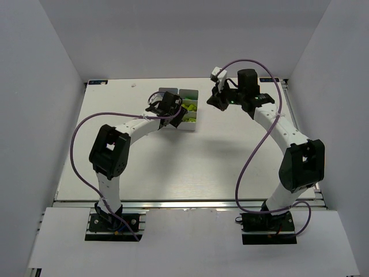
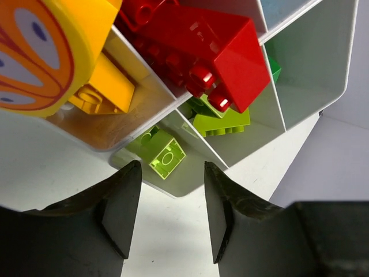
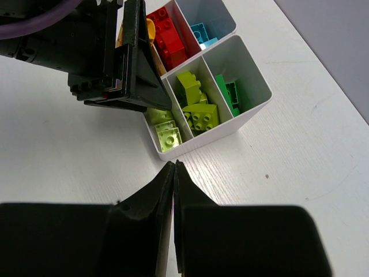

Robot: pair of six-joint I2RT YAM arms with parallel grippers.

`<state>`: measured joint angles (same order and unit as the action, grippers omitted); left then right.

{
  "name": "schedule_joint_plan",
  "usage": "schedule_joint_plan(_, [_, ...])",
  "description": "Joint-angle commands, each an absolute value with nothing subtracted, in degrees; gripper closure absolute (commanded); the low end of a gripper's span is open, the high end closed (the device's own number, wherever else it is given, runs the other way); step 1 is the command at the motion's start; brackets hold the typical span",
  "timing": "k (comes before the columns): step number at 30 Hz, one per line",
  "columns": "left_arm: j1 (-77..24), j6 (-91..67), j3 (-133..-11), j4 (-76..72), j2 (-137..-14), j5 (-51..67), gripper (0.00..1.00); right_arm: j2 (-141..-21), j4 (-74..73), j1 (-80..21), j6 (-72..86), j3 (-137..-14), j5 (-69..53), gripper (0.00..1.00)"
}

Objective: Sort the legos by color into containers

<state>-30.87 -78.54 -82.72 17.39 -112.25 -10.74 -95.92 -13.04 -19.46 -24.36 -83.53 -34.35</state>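
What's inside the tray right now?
Lime bricks sit in two compartments of the tray; red bricks, light blue bricks and dark green bricks in one each; yellow bricks in the sixth. Anything beneath the top bricks is covered.

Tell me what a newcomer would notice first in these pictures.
The white tray at the far middle of the table, its compartments bright with red bricks and lime bricks. The left gripper hangs open right over it, while the right gripper, shut and empty, hovers nearby.
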Motion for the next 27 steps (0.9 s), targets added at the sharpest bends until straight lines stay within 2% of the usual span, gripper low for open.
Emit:
schedule_joint_plan(1, [-31.11, -78.75, -84.64, 17.75, -111.27, -11.25, 0.42, -93.16, -10.99, -18.98, -23.64, -82.97, -35.24, 0.93])
schedule_joint_plan(7, [-31.73, -77.52, -86.22, 18.10, -109.87, -10.81, 0.44, -92.11, -11.69, -18.81, -24.26, -82.62, -35.68, 0.92])
schedule_joint_plan(9, [-32.43, -76.91, -87.01, 18.19, -108.38, -10.46, 0.45, -91.85, -12.39, -18.72, -24.87, -82.62, -35.86, 0.89])
schedule_joint_plan(12, [-33.13, -75.94, -86.31, 17.32, -105.30, -8.44, 0.47, -91.06, -13.36, -18.46, -25.49, -82.62, -35.86, 0.76])
schedule_joint_plan(14, [-33.48, -75.15, -84.04, 16.09, -103.02, -7.30, 0.47, -90.27, -13.80, -18.19, -25.84, -82.53, -35.60, 0.53])
schedule_joint_plan(15, [-33.57, -74.02, -82.98, 15.65, -100.22, -7.12, 0.46, -89.48, -14.06, -17.85, -25.84, -82.36, -34.99, 0.11])
schedule_joint_plan(17, [-33.57, -71.91, -80.52, 14.07, -96.87, -7.90, 0.45, -88.51, -13.80, -17.32, -25.58, -81.39, -34.11, 0.10])
schedule_joint_plan(18, [-33.57, -68.68, -77.98, 13.80, -93.38, -8.69, 0.41, -88.07, -12.58, -16.71, -24.97, -80.86, -32.88, 0.10])
schedule_joint_plan(21, [-33.57, -59.29, -73.85, 14.85, -88.26, -12.38, 0.27, -86.66, -11.25, -15.82, -21.55, -79.63, -28.24, 0.11])
schedule_joint_plan(22, [-33.57, -57.24, -72.78, 15.29, -84.85, -13.52, 0.16, -86.31, -10.47, -15.65, -20.14, -79.45, -26.12, 0.11])
schedule_joint_plan(24, [-33.57, -51.02, -69.19, 14.24, -81.58, -14.67, 0.05, -85.78, -10.28, -15.21, -15.92, -79.28, -21.30, 0.11])
schedule_joint_plan(25, [-33.49, -49.24, -68.21, 13.54, -78.78, -14.76, 0.02, -85.43, -10.63, -15.03, -14.78, -79.36, -20.31, 0.11])
schedule_joint_plan(27, [-33.49, -45.02, -66.37, 12.66, -76.39, -14.77, 0.02, -84.82, -10.90, -14.68, -11.61, -79.45, -19.34, 0.11])
